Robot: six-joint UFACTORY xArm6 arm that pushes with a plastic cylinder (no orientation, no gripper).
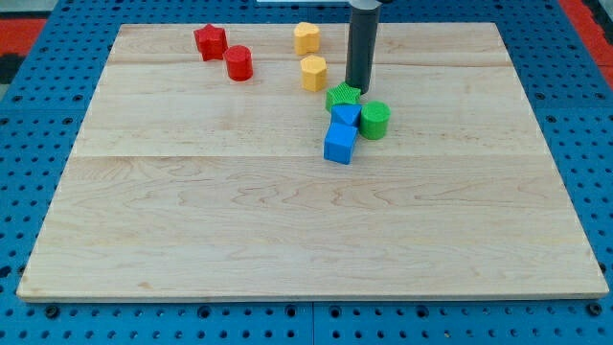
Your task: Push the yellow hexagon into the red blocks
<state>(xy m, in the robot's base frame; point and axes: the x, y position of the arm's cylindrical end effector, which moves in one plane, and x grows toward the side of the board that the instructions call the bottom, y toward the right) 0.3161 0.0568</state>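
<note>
A pale wooden tabletop fills most of the view and is set on a blue pegboard. The dark rod comes down from the view's top edge, right of centre; no hand is carried by it, so nothing is held and nothing can be opened or closed. My tip is seen just at the upper edge of the green star-like block, seemingly touching it, and just to the right of the yellow hexagon. That hexagon lies in the upper middle of the tabletop, apart from the tip by a small gap. A second yellow block, of a rounded shape that cannot be made out exactly, is placed just above it. Below the tip a tight cluster is formed: the green star-like block, a blue block touching it from below, a blue cube lower still, and a green cylinder at the cluster's right. The red blocks are found well apart to the view's left, near the top edge: a red star-like block and, just beside it lower right, a red cylinder.
</note>
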